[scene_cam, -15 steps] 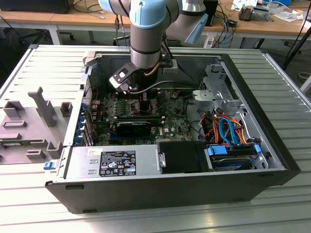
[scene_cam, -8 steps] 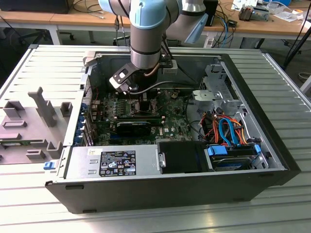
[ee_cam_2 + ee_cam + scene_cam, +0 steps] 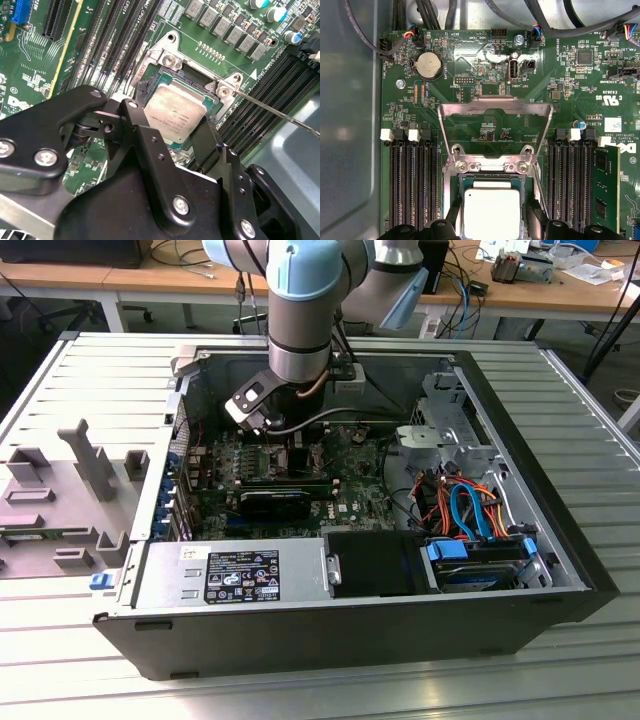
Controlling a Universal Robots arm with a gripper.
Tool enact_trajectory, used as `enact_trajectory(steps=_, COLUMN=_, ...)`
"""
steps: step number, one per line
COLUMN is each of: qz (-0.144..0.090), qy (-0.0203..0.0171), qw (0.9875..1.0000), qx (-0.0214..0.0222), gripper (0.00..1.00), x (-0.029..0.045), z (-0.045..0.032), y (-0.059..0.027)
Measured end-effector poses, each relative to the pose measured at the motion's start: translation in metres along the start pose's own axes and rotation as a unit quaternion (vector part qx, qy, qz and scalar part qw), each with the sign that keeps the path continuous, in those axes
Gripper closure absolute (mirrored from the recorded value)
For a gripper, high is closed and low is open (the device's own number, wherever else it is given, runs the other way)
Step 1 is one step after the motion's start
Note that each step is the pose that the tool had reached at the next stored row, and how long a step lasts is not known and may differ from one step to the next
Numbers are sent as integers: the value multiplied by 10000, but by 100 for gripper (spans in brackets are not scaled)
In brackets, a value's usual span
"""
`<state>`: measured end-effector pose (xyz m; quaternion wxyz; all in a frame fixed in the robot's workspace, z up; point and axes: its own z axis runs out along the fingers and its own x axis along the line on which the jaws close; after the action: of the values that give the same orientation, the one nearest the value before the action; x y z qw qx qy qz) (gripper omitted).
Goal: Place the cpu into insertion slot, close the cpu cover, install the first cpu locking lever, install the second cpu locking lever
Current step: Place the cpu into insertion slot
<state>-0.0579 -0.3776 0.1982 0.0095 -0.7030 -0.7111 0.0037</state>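
Plainly, the cpu is seen lying square inside the insertion slot with its silver top facing up. It is flanked on two opposite edges by the black fingers of the gripper; whether it is fully seated cannot be told. The cpu cover is swung open away from the slot on its hinge, and parts of the green board are seen through its window. A thin metal rod is seen running off from one corner of the slot. Long black memory slots are ranged on both sides of it, and a round battery is set beyond the cover. In the exterior view the arm is seen reaching down from the upper middle of the frame into the open computer case, which is set at the centre of the frame on a slatted metal table.
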Motion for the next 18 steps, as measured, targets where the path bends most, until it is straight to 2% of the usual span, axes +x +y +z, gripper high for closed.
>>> enact_trajectory(steps=3, qz=0, qy=-1, qw=10000, qx=1, gripper=38, x=-1, z=-7, y=-1)
enact_trajectory(steps=5, qz=1, qy=13, qw=10000, qx=0, gripper=38, x=0, z=-34, y=-2)
enact_trajectory(steps=9, qz=0, qy=58, qw=10000, qx=-1, gripper=38, x=1, z=-137, y=-3)
enact_trajectory(steps=13, qz=-2, qy=82, qw=10000, qx=0, gripper=39, x=1, z=-137, y=-1)
enact_trajectory(steps=14, qz=-3, qy=93, qw=10000, qx=5, gripper=52, x=1, z=-138, y=3)
enact_trajectory(steps=15, qz=-2, qy=99, qw=10000, qx=9, gripper=52, x=1, z=-137, y=7)
enact_trajectory(steps=18, qz=-2, qy=130, qw=9999, qx=23, gripper=70, x=1, z=-138, y=27)
